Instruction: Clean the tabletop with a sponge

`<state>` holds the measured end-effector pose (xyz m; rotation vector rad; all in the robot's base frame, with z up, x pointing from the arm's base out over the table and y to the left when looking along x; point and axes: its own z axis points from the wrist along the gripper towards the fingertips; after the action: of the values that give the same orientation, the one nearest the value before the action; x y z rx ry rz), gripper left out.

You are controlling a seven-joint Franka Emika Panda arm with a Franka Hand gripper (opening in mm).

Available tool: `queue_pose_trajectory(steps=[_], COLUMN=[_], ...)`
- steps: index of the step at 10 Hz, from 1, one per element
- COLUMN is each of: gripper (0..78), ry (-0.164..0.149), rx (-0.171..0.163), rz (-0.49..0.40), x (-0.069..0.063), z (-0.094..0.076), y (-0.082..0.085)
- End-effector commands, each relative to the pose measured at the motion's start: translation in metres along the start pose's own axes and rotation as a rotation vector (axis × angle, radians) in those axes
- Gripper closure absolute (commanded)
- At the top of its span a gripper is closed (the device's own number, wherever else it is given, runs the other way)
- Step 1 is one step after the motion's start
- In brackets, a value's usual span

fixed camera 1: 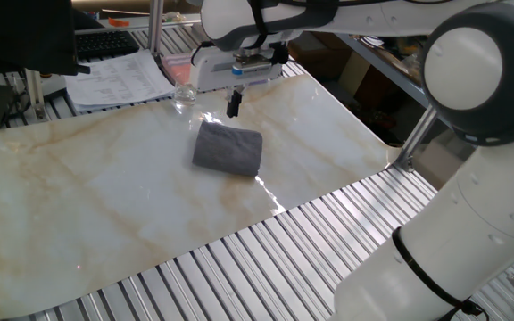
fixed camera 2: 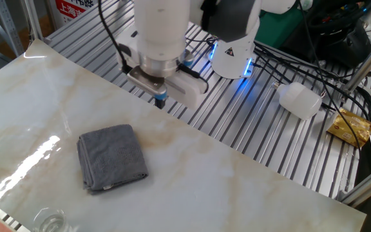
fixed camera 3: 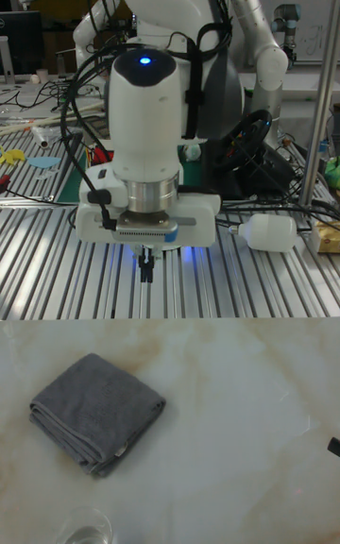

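Note:
The sponge [fixed camera 1: 228,149] [fixed camera 2: 112,156] [fixed camera 3: 97,409] is a folded dark grey pad lying flat on the cream marble tabletop [fixed camera 1: 105,196] [fixed camera 2: 224,187] [fixed camera 3: 246,431]. My gripper [fixed camera 1: 234,105] [fixed camera 2: 160,101] [fixed camera 3: 146,272] points straight down, its fingers close together with nothing between them. It hangs high in the air, roughly over the sponge and not touching it.
A clear glass [fixed camera 1: 184,96] [fixed camera 2: 49,221] [fixed camera 3: 85,527] stands close to the sponge. Papers [fixed camera 1: 119,78] and a pink tray [fixed camera 1: 175,64] lie beyond it. A white bottle [fixed camera 2: 299,100] and a snack packet [fixed camera 2: 350,127] rest on the ribbed metal slats [fixed camera 2: 256,135].

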<state>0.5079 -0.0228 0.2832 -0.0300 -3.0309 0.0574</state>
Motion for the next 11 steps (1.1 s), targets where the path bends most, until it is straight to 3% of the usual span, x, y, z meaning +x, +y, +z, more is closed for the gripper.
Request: queue_pose_trajectory(steps=[1,6,11], gripper=[77.6,77.6,77.6], ry=[-0.014,-0.053,-0.059], rx=[0.004,0.002,-0.005], rz=[-0.003,0.008,-0.016], x=[-0.006,-0.013,-0.018], z=[0.007,0.038,0.057], y=[-0.01,-0.012,-0.027])
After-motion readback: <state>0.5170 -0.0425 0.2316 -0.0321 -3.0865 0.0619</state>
